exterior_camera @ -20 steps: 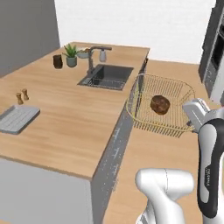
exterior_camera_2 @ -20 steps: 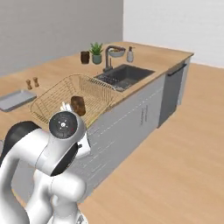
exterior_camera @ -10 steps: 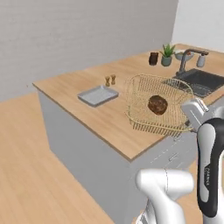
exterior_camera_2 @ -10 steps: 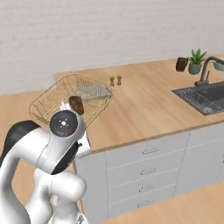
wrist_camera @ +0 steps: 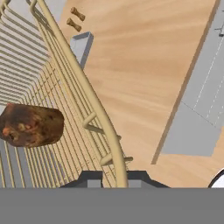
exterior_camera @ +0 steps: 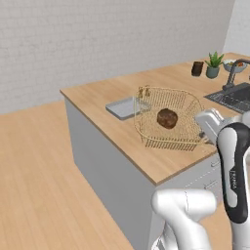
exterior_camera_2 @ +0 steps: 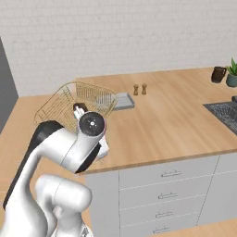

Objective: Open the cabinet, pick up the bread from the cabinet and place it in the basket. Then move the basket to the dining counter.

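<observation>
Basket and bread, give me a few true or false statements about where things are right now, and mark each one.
1. The bread lies inside the basket. True.
2. The claw is shut on the basket's rim. True.
3. The basket sits in the sink. False: the claw holds it over the wood counter, apart from the sink.
4. A grey tray lies on the counter behind the basket. True.
5. The plant stands inside the basket. False: it stands on the counter near the sink.
</observation>
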You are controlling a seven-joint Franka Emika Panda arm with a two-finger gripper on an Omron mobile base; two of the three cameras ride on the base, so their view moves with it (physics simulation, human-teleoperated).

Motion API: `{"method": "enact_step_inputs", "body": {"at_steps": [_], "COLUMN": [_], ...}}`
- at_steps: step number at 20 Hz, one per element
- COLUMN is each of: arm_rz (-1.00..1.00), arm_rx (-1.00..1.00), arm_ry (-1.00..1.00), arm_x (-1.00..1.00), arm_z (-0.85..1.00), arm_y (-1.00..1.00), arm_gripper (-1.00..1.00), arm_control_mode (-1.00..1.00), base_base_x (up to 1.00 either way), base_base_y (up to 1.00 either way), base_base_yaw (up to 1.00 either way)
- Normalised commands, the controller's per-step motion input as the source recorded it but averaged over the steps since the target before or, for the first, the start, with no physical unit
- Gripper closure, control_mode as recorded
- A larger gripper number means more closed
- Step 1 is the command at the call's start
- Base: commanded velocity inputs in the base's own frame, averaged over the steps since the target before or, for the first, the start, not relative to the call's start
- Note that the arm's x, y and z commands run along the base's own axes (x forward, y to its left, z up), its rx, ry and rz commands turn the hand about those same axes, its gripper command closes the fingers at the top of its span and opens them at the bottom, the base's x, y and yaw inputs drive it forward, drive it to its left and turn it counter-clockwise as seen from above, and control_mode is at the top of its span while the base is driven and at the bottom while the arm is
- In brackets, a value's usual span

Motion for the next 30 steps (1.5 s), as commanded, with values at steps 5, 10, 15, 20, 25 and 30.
{"method": "enact_step_inputs", "body": {"at_steps": [5, 10, 15, 20, 25, 30], "arm_rz": [0.16, -0.19, -0.41, -0.25, -0.01, 0.0], "arm_rx": [0.0, -0.12, -0.18, -0.1, -0.02, 0.0], "arm_ry": [0.13, 0.17, 0.16, 0.13, 0.11, 0.06], "arm_x": [1.0, 1.0, 1.0, 0.9, 0.53, 0.31], "arm_z": [-0.63, -0.85, -0.8, -0.63, -0.45, -0.31], "arm_y": [-0.34, -0.07, -0.01, -0.12, -0.23, -0.18], "arm_gripper": [1.0, 1.0, 1.0, 1.0, 1.0, -1.0], "arm_control_mode": [-1.0, -1.0, -1.0, -1.0, -1.0, -1.0], "base_base_x": [0.0, 0.0, 0.0, 0.0, 0.0, 0.0], "base_base_y": [0.0, 0.0, 0.0, 0.0, 0.0, 0.0], "base_base_yaw": [0.0, 0.0, 0.0, 0.0, 0.0, 0.0]}}
